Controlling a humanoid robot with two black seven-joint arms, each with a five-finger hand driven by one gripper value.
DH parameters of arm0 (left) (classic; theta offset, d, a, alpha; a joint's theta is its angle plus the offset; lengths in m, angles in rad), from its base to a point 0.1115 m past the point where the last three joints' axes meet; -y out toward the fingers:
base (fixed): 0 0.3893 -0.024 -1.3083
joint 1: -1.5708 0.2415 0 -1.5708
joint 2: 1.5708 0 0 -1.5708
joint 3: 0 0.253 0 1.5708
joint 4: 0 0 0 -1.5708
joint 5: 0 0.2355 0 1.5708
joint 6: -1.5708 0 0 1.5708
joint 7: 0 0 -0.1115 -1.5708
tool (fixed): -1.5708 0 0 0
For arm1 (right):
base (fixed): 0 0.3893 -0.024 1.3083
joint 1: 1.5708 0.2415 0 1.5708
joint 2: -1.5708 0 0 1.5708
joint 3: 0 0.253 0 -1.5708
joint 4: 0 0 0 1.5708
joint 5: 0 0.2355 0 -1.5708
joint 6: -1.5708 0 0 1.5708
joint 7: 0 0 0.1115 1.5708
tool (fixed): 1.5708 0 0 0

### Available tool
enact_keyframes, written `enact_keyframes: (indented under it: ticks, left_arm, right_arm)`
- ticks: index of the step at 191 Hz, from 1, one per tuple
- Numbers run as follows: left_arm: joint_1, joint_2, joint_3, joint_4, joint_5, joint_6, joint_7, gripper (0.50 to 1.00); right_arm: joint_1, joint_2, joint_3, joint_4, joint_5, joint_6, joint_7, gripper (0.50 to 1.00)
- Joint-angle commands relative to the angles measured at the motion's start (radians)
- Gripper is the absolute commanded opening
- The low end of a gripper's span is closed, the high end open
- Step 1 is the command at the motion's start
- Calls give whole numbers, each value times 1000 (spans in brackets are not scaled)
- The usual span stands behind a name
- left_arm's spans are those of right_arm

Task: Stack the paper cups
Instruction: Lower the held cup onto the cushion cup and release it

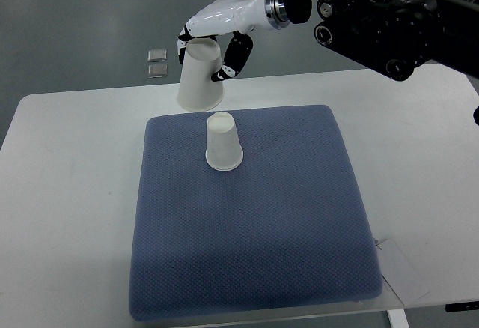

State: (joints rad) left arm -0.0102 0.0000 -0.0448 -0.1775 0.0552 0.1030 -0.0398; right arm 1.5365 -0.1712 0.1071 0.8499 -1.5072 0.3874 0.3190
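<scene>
A white paper cup [223, 143] stands upside down on the blue mat [254, 223], near its far edge. A second white paper cup [200, 75], also mouth-down, hangs in the air up and to the left of it, over the mat's far-left edge. My right hand [213, 47], white with black finger joints, comes in from the upper right and is shut on this lifted cup near its base end. The left arm does not show.
The mat lies on a white table [67, 193]. Two small silvery squares [157, 63] lie on the grey floor beyond the table's far edge. A paper label [400, 268] sticks out by the mat's near-right corner.
</scene>
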Motion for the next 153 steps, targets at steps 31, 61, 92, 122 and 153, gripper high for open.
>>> enact_keyframes:
  ticks: [31, 61, 92, 122, 153]
  left_arm:
    - [1, 0, 0, 0, 0, 0, 0, 1000]
    - [1, 0, -1, 1, 0, 0, 0, 1000]
    - [-1, 0, 0, 0, 0, 0, 0, 1000]
    - [-1, 0, -1, 1, 0, 0, 0, 1000]
    - [-1, 0, 0, 0, 0, 0, 0, 1000]
  right_arm:
    - [-1, 7, -32, 1, -44, 2, 2, 584]
    - [1, 7, -60, 1, -44, 2, 2, 588]
    - [-1, 9, -78, 1, -42, 4, 2, 596]
    - [1, 9, -81, 1, -44, 30, 3, 596]
    - [-4, 9, -80, 1, -44, 30, 3, 598]
